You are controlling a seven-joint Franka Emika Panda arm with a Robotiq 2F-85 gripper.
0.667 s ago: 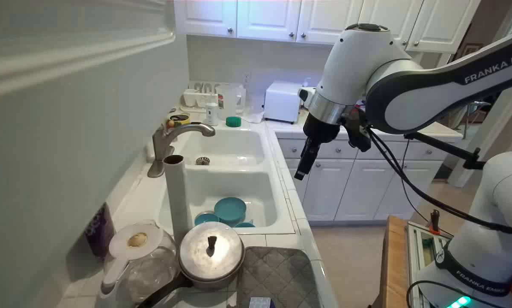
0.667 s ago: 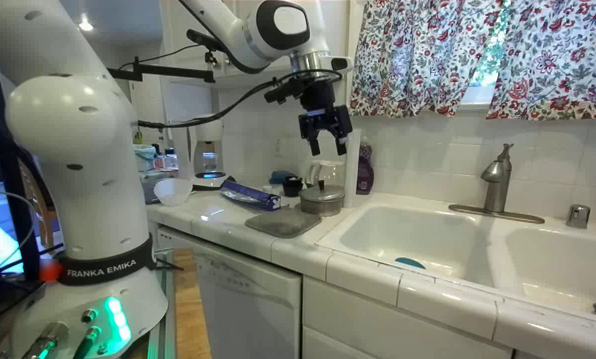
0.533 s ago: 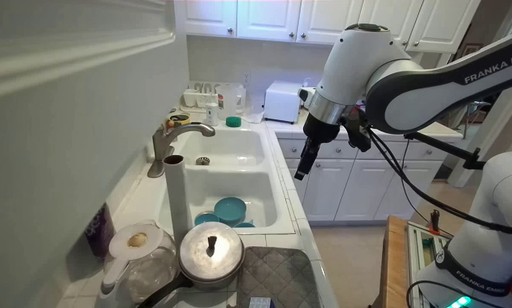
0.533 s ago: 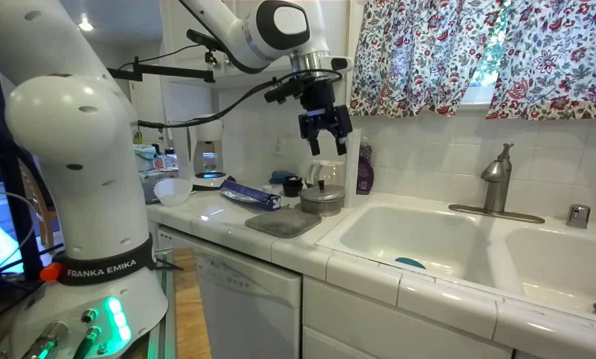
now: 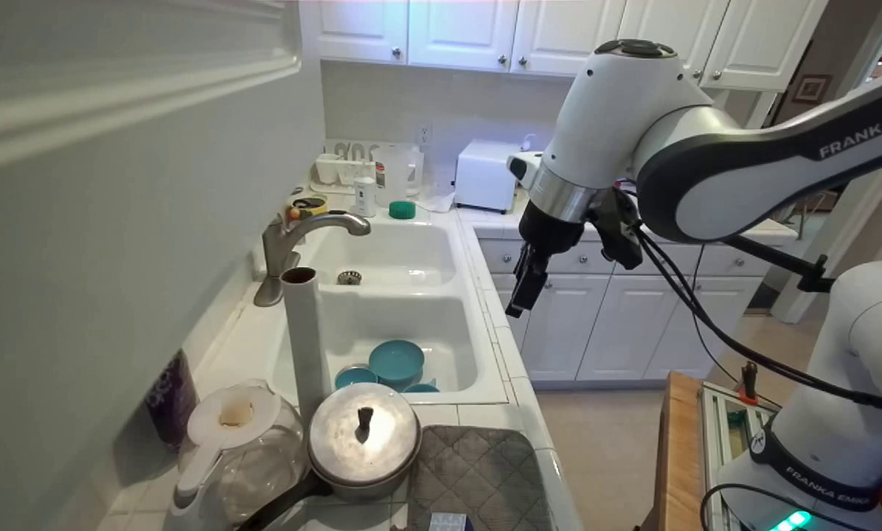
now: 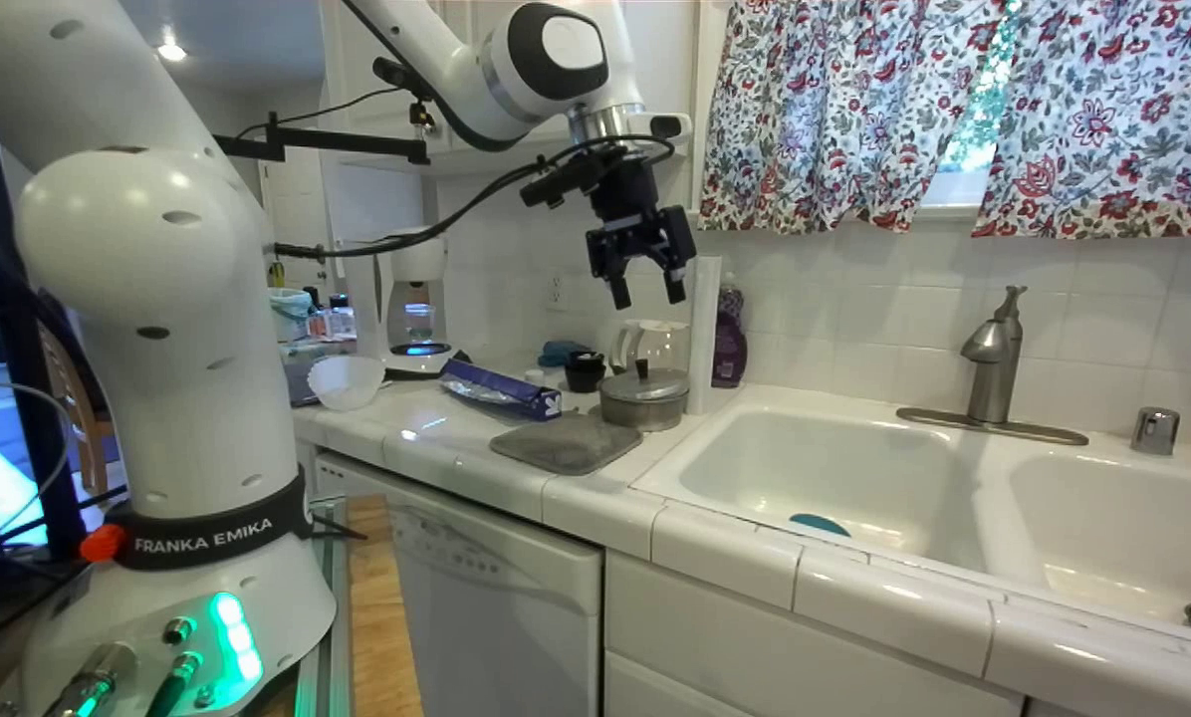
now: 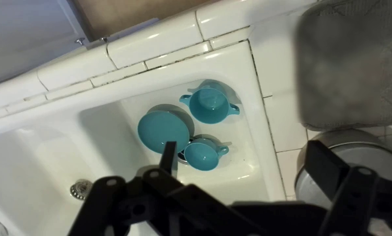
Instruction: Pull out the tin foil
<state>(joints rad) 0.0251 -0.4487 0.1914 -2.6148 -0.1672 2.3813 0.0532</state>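
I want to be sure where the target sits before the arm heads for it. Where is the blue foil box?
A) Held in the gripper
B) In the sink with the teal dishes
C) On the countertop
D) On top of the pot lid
C: in an exterior view the blue foil box lies on the countertop, well apart from the gripper, which is open and holds nothing.

Pincer (image 5: 517, 308) midair, lidded pot (image 5: 364, 448) btwn carafe (image 5: 255, 461) & mat (image 5: 483, 474)
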